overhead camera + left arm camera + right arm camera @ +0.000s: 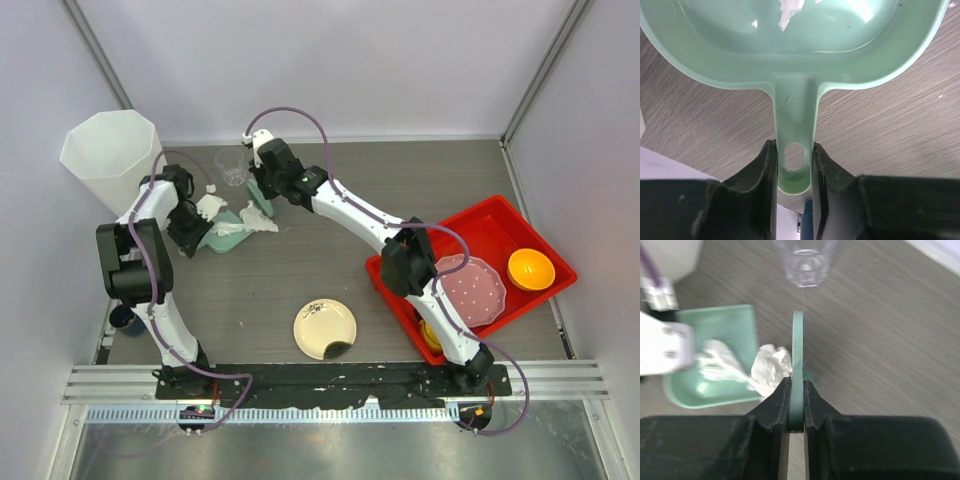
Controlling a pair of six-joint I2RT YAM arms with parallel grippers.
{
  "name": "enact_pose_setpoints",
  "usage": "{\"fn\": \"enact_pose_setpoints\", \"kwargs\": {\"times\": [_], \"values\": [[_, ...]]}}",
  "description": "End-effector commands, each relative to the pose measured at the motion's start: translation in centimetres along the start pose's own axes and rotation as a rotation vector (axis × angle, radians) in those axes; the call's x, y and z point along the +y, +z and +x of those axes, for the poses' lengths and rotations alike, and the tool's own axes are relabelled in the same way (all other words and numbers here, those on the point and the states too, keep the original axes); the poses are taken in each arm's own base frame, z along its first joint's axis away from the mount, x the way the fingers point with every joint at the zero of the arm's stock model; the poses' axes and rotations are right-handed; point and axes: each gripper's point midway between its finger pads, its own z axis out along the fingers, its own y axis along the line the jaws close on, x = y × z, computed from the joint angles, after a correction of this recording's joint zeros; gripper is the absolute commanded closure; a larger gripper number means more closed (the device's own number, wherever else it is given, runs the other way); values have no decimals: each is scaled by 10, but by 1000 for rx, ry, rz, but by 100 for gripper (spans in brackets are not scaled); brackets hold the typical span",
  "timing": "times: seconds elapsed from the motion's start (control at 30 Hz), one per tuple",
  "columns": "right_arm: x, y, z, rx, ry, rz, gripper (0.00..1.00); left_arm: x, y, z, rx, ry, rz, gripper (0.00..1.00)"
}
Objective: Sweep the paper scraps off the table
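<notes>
Several white paper scraps lie bunched on the table at the back left. Some rest in a pale green dustpan. My left gripper is shut on the dustpan's handle, and one scrap shows inside the pan. My right gripper is shut on a thin green brush, held edge-on just right of the pan's mouth. A crumpled scrap sits against the brush's left side, at the rim of the dustpan.
A clear plastic cup stands just behind the brush. A tall white bin fills the back left corner. A cream plate lies near the front. At the right, a red tray holds a pink plate and an orange bowl.
</notes>
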Motion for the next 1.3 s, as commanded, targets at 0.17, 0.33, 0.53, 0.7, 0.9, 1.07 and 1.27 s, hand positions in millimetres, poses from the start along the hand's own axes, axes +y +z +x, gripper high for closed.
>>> {"fn": "enact_pose_setpoints", "kwargs": {"times": [0.17, 0.33, 0.53, 0.7, 0.9, 1.07, 1.27], "values": [[58, -45, -77, -175, 264, -229, 99, -32, 1, -31, -76, 50, 128, 100], [32, -72, -91, -213, 231, -115, 99, -54, -12, -49, -199, 35, 223, 100], [-8, -125, -131, -345, 173, 58, 99, -87, -34, -62, -327, 26, 349, 100], [-31, -175, -173, -480, 132, 143, 99, -93, -43, -61, -340, 25, 364, 100], [-60, -226, -185, -558, 138, 256, 99, -93, -79, -68, -382, -33, 377, 100], [-81, -260, -176, -569, 138, 325, 99, -90, -132, -86, -489, -69, 380, 100], [-100, -291, -147, -522, 114, 391, 99, -77, -194, -111, -656, -250, 390, 100]]}}
